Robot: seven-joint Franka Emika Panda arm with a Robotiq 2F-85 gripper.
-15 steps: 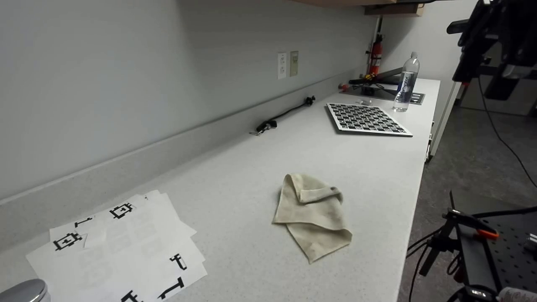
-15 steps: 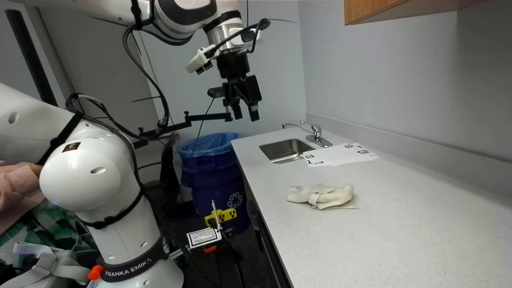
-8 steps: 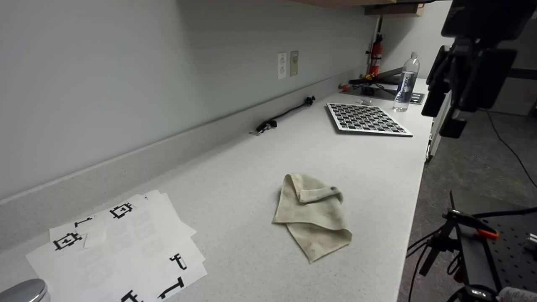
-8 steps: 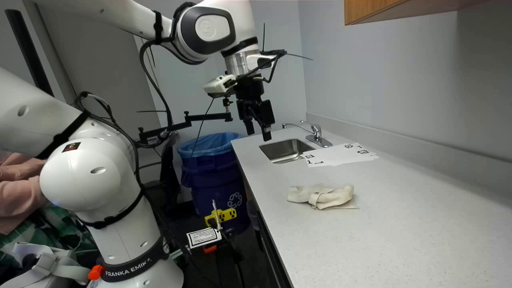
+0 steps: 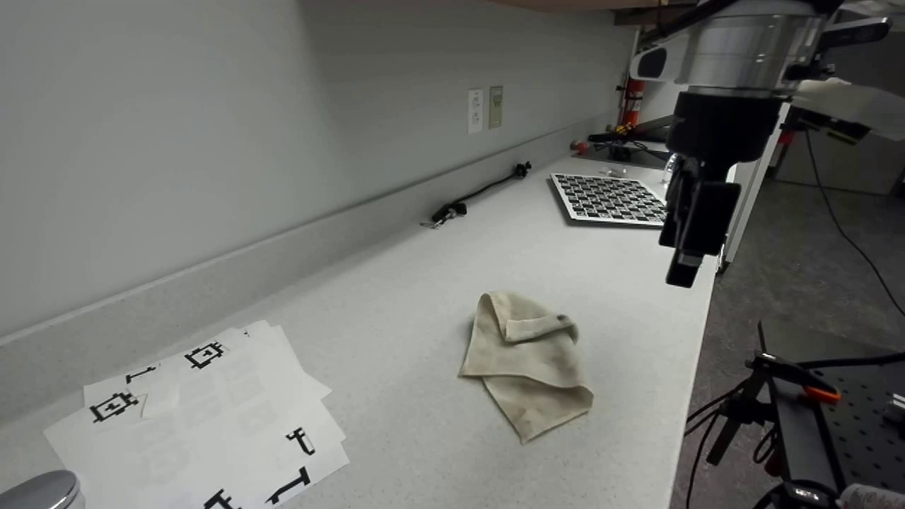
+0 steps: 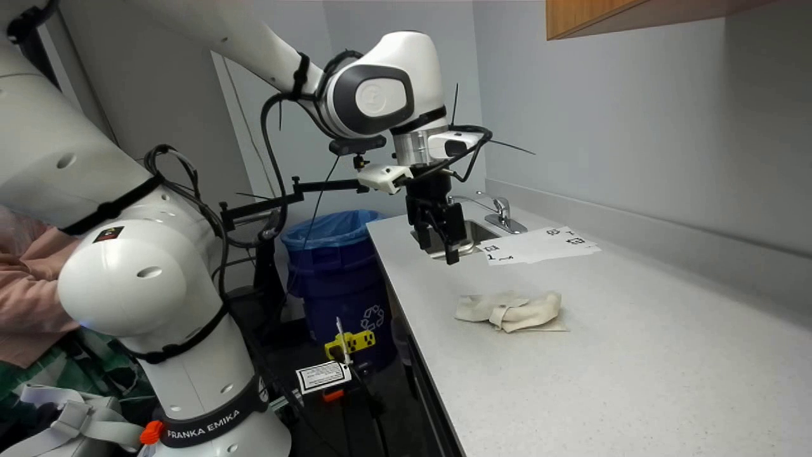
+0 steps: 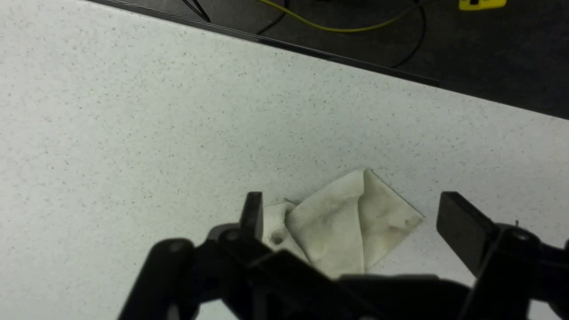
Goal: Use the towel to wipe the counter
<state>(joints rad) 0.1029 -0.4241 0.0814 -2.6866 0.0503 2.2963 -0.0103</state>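
One spread hand (image 7: pixel 355 215), one towel (image 5: pixel 527 360), one counter (image 6: pixel 634 381)

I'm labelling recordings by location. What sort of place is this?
Probably a lab or workroom, though I can't be certain: the long counter has a sink set into it and a checkered board lying on it, and a red fire extinguisher shows near the wall.

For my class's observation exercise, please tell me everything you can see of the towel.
The towel is cream-beige, soft-looking fabric with brownish marks and a dark spot that may be a hole. It lies creased on the counter, one part folded over and a pointed corner jutting out, nearer the free edge than the wall. Only the counter visibly touches it; the open gripper is apart from it.
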